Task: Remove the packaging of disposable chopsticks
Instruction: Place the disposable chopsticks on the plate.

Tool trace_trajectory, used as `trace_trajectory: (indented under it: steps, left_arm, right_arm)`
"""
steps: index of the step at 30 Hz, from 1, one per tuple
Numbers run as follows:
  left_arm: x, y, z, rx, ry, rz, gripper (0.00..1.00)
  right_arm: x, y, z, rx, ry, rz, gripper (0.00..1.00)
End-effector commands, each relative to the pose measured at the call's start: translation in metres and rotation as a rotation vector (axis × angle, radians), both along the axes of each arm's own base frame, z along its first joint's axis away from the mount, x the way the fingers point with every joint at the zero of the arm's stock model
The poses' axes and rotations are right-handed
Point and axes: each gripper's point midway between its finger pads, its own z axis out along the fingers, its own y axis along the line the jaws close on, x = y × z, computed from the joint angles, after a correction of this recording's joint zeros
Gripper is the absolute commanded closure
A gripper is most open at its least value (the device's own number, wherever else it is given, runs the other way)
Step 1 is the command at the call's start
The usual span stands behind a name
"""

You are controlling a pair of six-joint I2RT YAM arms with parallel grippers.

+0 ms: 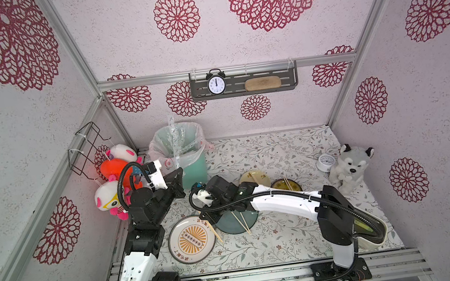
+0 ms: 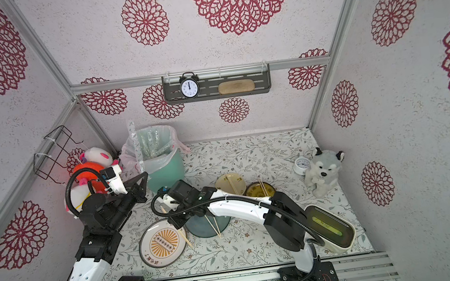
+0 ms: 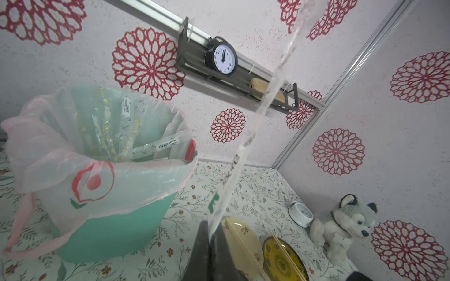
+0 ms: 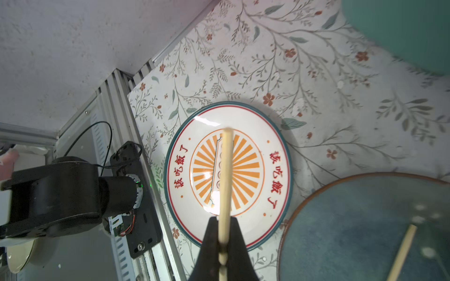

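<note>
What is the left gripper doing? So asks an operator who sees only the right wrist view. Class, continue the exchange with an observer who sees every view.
Observer: The left gripper is shut on a clear sleeve that sticks up from it, with no sticks visible inside.
Operator: I see only chopsticks in the right gripper, over the sunburst plate. Where could that sleeve go?
Observer: A green bin beside the left gripper holds discarded sleeves.
Operator: Any other chopsticks?
Observer: Bare pairs lie across a cream plate and a yellow dish.
</note>
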Motion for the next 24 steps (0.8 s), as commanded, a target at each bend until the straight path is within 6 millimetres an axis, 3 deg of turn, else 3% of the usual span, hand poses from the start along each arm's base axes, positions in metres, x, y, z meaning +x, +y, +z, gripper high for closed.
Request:
trace_trajectory:
  steps: [1,6,14,20,24]
  left_arm:
    - [0.002,0.016,0.020,0.033,-0.021,0.080,1.00]
    - [0.018,0.023,0.014,0.020,0.023,0.070,1.00]
    - [0.017,0.015,0.015,0.006,0.025,0.022,1.00]
    - [0.020,0.013,0.013,0.006,0.033,0.006,1.00]
    - [0.020,0.011,0.014,0.003,0.033,-0.005,1.00]
  right_arm:
    - [-0.008,0.006,-0.010,-0.075,0.019,0.027,1.00]
    - [-0.010,0.022,-0.035,-0.185,0.031,0.057,1.00]
    - [-0.021,0.028,-0.063,-0.358,0.046,0.113,1.00]
    - [-0.019,0.033,-0.078,-0.404,0.055,0.131,1.00]
    - [-0.010,0.036,-0.077,-0.400,0.019,0.102,1.00]
